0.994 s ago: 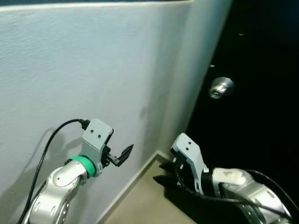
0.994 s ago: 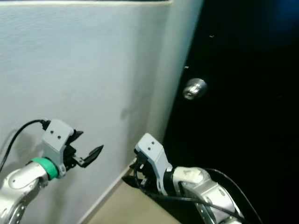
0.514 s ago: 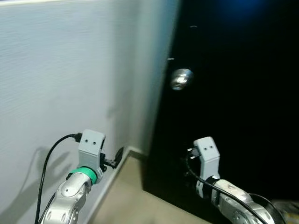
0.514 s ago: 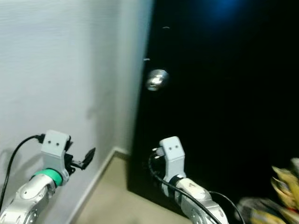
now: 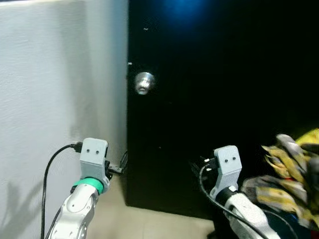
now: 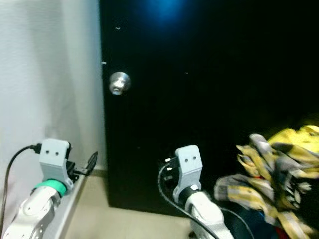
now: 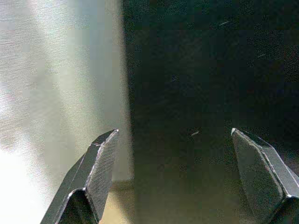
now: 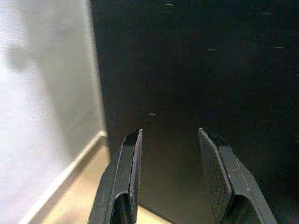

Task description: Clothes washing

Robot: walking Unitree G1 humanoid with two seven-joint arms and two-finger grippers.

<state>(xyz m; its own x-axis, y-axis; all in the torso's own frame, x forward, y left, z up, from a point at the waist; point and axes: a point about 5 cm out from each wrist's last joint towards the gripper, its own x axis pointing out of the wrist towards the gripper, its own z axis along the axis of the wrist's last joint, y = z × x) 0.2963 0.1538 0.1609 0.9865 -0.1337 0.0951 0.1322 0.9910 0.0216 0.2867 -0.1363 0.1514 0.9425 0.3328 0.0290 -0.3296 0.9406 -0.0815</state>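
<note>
A heap of crumpled clothes (image 5: 288, 175), yellow and plaid, lies at the right edge of the head views. My left gripper (image 7: 175, 135) is held out low in front of me, open and empty, pointing at the seam between the white wall and a black door. My right gripper (image 8: 170, 133) is also open and empty, aimed at the lower part of the black door (image 5: 214, 99). It sits left of the clothes and apart from them.
The black door carries a round silver knob (image 5: 144, 82) at its left edge. A white wall (image 5: 50, 74) stands to the left. Beige floor (image 5: 149, 225) runs along the foot of the wall and door.
The camera has swung to the right: the wall has slid left, the door now sits in the middle, and the clothes heap has come into view on the right. Both grippers stay open.
</note>
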